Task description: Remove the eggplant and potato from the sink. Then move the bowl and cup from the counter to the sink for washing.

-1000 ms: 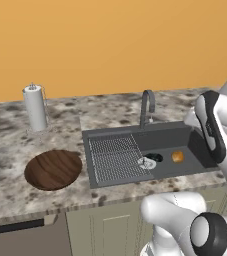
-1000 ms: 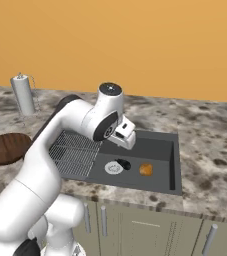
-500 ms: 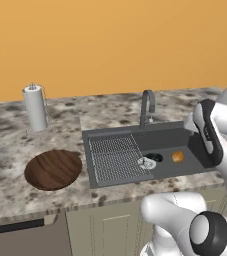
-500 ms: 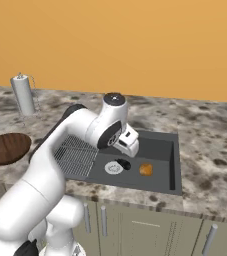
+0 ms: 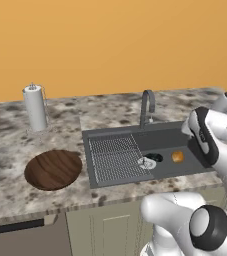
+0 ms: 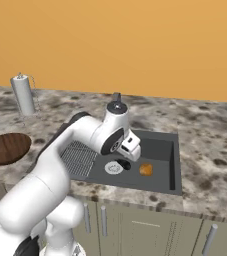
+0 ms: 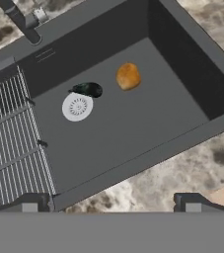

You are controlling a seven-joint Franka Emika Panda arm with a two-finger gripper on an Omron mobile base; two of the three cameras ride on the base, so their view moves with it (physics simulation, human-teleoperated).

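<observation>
Eggplant (image 7: 88,89) was recorded in the sink (image 7: 182,59) beside the drain (image 7: 77,106), at eleven o'clock from the released, empty claw (image 7: 111,202), long axis three-to-nine, potato (image 7: 128,76) at twelve

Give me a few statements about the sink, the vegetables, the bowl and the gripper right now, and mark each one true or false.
1. The eggplant lies beside the drain in the sink. True.
2. The potato sits on the counter. False: it is in the sink basin.
3. The bowl is in the sink. False: it rests on the counter.
4. The gripper is open and holds nothing. True.
</observation>
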